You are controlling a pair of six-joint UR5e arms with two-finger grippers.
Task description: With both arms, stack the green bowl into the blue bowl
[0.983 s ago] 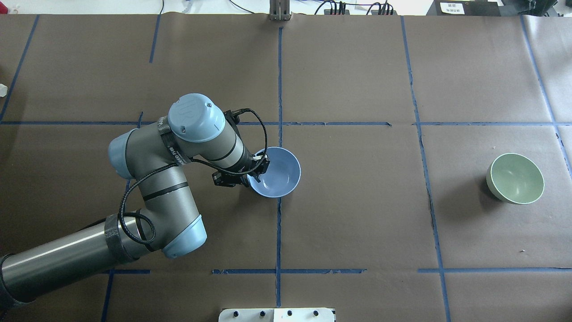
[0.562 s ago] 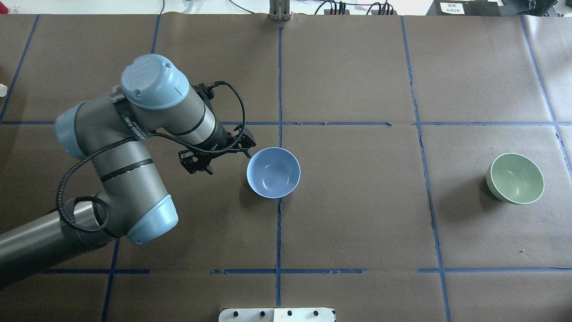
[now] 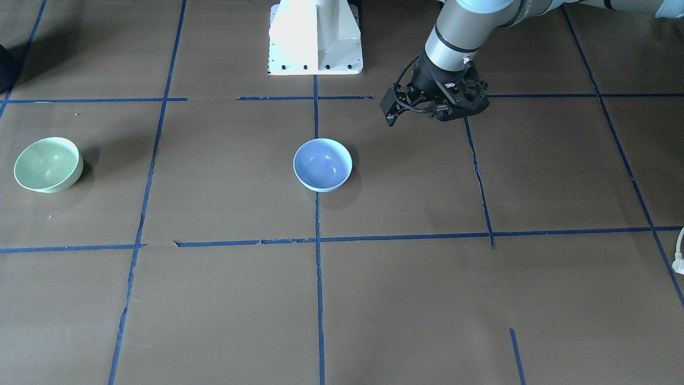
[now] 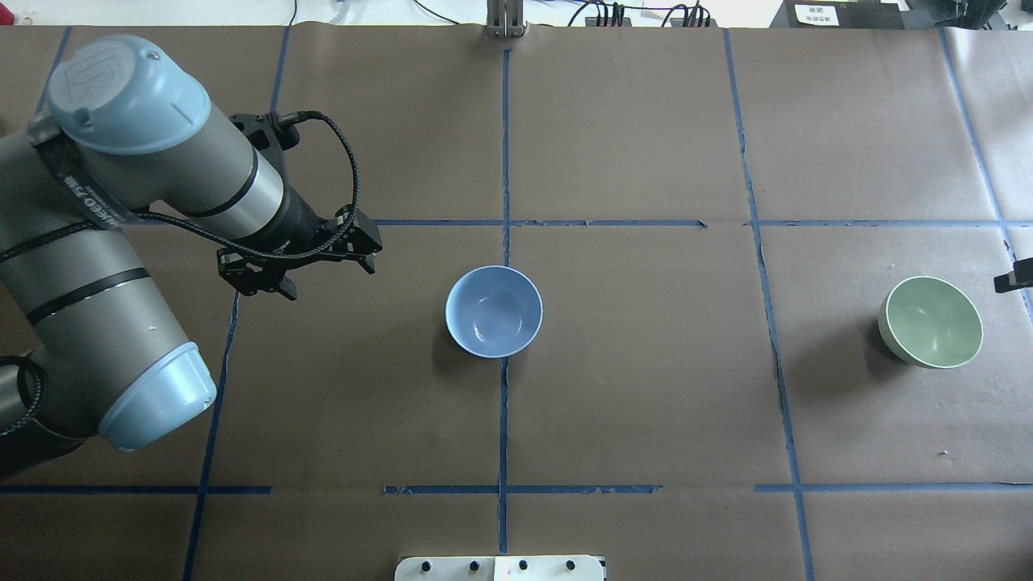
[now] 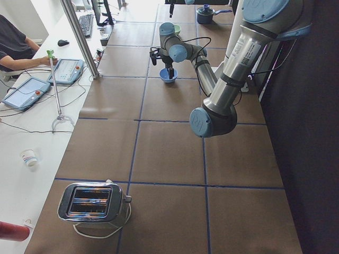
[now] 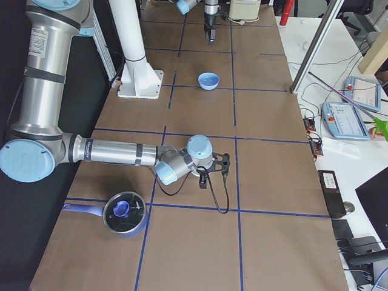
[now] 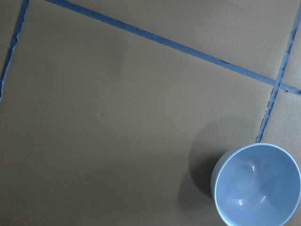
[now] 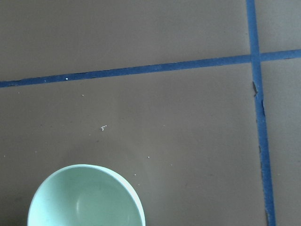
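The blue bowl (image 4: 494,311) stands upright and empty at the table's middle; it also shows in the front view (image 3: 323,163) and the left wrist view (image 7: 256,186). The green bowl (image 4: 932,323) stands upright far to the right, and shows in the front view (image 3: 47,164) and at the bottom of the right wrist view (image 8: 84,197). My left gripper (image 4: 327,278) is open and empty, raised to the left of the blue bowl and apart from it. Only a black sliver of my right gripper (image 4: 1013,279) shows at the right edge near the green bowl; it is open.
The white pedestal base (image 3: 315,37) is at the robot's side of the table. A toaster (image 5: 92,202) stands at the table's left end. A lidded pot (image 6: 124,212) sits at the right end beside the right arm. Blue tape lines cross the brown paper.
My left gripper has come off the blue bowl's rim and drawn back to the left and upward. The bowl stays in place. A piece of the right gripper has come in at the right edge.
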